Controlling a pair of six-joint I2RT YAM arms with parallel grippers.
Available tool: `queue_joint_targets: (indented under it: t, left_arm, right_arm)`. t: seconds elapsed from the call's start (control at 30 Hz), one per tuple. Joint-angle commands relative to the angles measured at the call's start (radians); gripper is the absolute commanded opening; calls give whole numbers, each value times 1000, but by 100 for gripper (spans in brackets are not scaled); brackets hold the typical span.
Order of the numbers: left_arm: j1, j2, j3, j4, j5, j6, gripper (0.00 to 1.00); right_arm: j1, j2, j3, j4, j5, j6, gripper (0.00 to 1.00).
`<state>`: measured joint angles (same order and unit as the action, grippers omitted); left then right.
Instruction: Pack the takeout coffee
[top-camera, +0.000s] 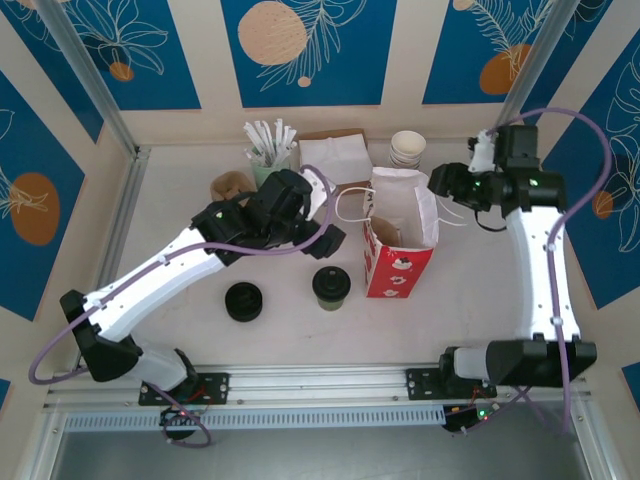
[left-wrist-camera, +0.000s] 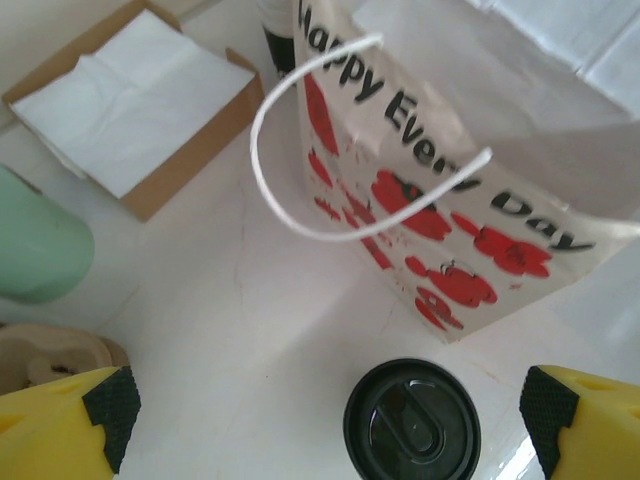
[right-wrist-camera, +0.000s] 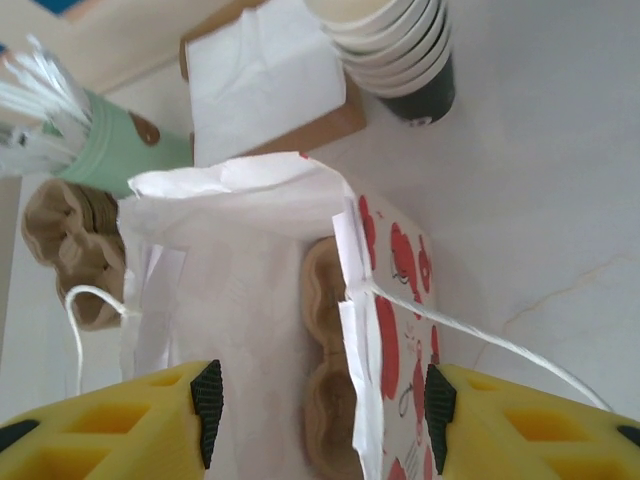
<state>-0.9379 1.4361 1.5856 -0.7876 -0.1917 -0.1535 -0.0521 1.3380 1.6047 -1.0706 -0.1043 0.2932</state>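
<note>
The takeout coffee (top-camera: 331, 287) is a small dark cup with a black lid, standing on the table left of the red-and-white bag (top-camera: 400, 245). My left gripper (top-camera: 300, 230) hovers just behind and above it. In the left wrist view its jaws (left-wrist-camera: 330, 405) are wide open, and the cup's lid (left-wrist-camera: 412, 420) lies low between them, nearer the right finger (left-wrist-camera: 548, 405). My right gripper (top-camera: 440, 195) is at the bag's right rim. Its open jaws (right-wrist-camera: 322, 408) straddle the bag's right wall (right-wrist-camera: 352, 330) without pinching it. A brown cup carrier (right-wrist-camera: 325, 330) lies inside the bag.
A low stack of black lids (top-camera: 244, 301) sits left of the coffee. Along the back stand a green holder of stirrers (top-camera: 268, 160), a napkin box (top-camera: 330, 155), stacked lidless cups (top-camera: 407, 148) and brown carriers (top-camera: 232, 185). The bag's white handle (left-wrist-camera: 300, 200) loops toward my left gripper.
</note>
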Motion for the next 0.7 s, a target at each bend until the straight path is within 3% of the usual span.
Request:
queue_joint_targets:
  t: [0.0, 0.37, 0.67]
  left_arm:
    - [5, -57, -65, 48, -17, -39, 99]
    - [7, -107, -154, 34, -46, -23, 99]
    - [6, -109, -195, 64, -19, -29, 99]
  right_arm:
    - [41, 57, 49, -13, 1, -54, 58]
    - [113, 192, 123, -46, 254, -85, 60]
    - [128, 235, 113, -13, 198, -86, 59]
